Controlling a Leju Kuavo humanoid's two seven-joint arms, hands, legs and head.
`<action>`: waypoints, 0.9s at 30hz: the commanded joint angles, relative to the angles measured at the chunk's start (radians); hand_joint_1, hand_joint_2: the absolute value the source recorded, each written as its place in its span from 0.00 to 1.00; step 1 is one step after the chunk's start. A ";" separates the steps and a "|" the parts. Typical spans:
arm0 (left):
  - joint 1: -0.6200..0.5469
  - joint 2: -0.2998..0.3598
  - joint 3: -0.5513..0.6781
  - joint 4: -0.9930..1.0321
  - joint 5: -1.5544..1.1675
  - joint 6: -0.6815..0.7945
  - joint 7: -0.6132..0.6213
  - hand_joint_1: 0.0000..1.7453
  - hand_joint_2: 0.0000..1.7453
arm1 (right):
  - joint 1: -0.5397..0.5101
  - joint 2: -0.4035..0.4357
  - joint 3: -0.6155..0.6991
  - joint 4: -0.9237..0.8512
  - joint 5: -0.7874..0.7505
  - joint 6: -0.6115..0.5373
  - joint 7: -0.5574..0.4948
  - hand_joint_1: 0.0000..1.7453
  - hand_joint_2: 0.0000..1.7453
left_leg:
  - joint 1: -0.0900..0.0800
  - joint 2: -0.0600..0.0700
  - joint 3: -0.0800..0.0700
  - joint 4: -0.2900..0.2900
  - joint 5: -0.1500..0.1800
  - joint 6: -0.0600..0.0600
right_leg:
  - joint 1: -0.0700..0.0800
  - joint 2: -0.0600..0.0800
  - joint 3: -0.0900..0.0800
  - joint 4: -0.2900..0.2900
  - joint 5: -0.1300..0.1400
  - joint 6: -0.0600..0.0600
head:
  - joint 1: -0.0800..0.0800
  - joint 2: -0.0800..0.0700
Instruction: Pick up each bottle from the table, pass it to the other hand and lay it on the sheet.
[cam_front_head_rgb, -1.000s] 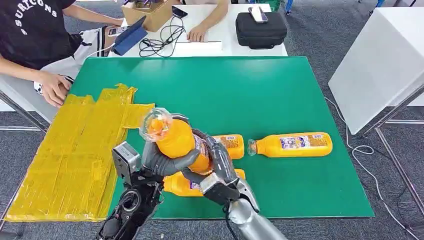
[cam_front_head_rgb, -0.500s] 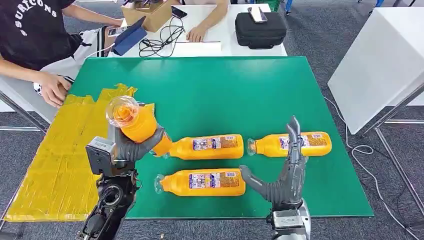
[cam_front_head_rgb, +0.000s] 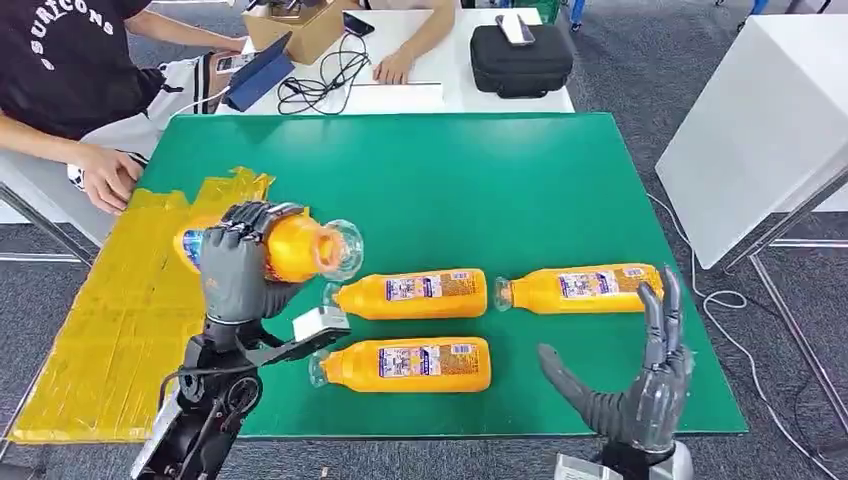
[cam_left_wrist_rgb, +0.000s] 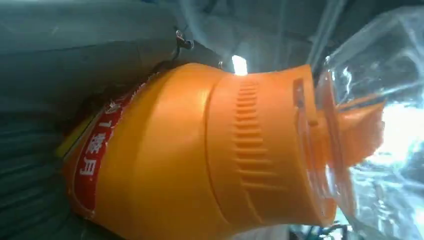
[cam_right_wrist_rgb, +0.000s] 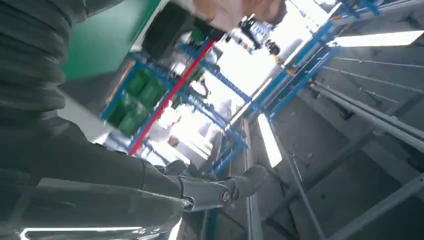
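My left hand (cam_front_head_rgb: 238, 268) grips an orange bottle (cam_front_head_rgb: 292, 246) above the edge where the yellow sheet (cam_front_head_rgb: 120, 330) meets the green table (cam_front_head_rgb: 430, 180). The bottle lies nearly level, its clear cap pointing toward the table's middle. Up close, the left wrist view has the same bottle (cam_left_wrist_rgb: 200, 150) with its red label. Three more orange bottles lie on the green table: one in the middle (cam_front_head_rgb: 412, 294), one to the right (cam_front_head_rgb: 585, 288), one nearer me (cam_front_head_rgb: 405, 364). My right hand (cam_front_head_rgb: 640, 385) stands open, fingers spread upward, at the table's near right edge, holding nothing.
A person in a black shirt (cam_front_head_rgb: 60, 60) sits at the far left with a hand (cam_front_head_rgb: 105, 178) by the sheet's far corner. Behind the green table a white table holds a black case (cam_front_head_rgb: 520, 58), cables and a cardboard box (cam_front_head_rgb: 295, 25). A white block (cam_front_head_rgb: 760, 130) stands right.
The bottle passed from my right hand to my left, which carried it left and tipped it from upright to nearly level. My right hand let go, withdrew to the near right and opened.
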 joint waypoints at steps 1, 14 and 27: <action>-0.220 0.073 -0.093 0.284 -0.255 -0.124 0.088 1.00 1.00 | 0.015 -0.062 -0.160 -0.082 0.009 -0.003 0.053 0.00 1.00 | 0.000 -0.003 0.001 0.000 0.000 -0.001 | 0.000 -0.005 0.002 0.000 -0.001 0.001 | 0.000 0.000; -0.363 0.127 -0.116 0.546 -0.314 -0.318 0.106 1.00 1.00 | 0.046 -0.044 -0.159 -0.089 0.017 0.024 0.031 0.00 1.00 | 0.002 -0.001 0.007 0.000 -0.001 -0.001 | 0.002 -0.003 0.008 -0.001 -0.002 0.001 | 0.000 0.000; -0.438 0.107 -0.043 0.752 -0.314 -0.395 0.180 1.00 1.00 | 0.042 -0.044 -0.203 -0.085 -0.009 0.086 0.033 0.00 1.00 | 0.001 0.000 0.004 0.000 0.000 -0.001 | 0.001 -0.001 0.005 -0.001 -0.001 0.001 | 0.000 0.000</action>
